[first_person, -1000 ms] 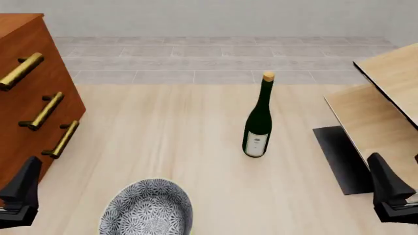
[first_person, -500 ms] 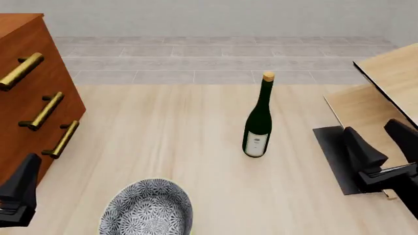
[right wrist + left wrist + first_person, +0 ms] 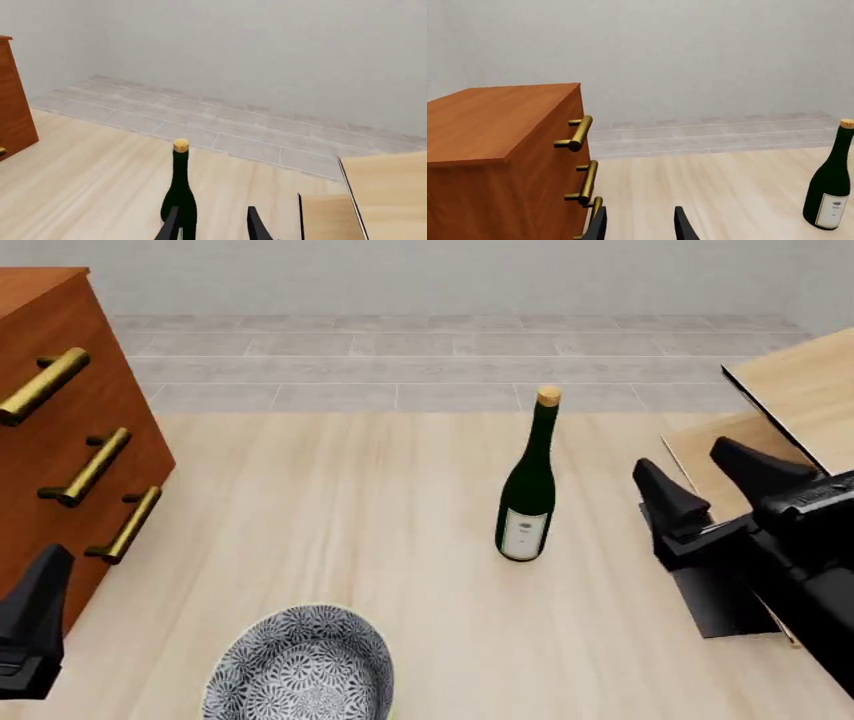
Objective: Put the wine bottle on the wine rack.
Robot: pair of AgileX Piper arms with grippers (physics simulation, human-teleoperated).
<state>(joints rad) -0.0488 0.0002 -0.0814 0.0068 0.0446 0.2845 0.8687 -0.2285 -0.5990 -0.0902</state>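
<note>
The wine bottle, dark green with a tan cork and a white label, stands upright on the light-wood table. The wine rack of slanted light-wood panels rises at the right edge. My right gripper is open and empty. It hovers to the right of the bottle, a short gap away, in front of the rack. In the right wrist view the bottle stands just ahead of the spread fingers, with the rack to one side. My left gripper sits low at the near left, open in its own view, far from the bottle.
A reddish-brown drawer cabinet with brass handles fills the left side, right beside my left gripper. A patterned grey bowl sits at the near edge, left of centre. The rack's flat black base lies under my right arm.
My right gripper has travelled forward and left from the near right corner, ending close beside the bottle. The left gripper has barely shifted. The bottle has not moved.
</note>
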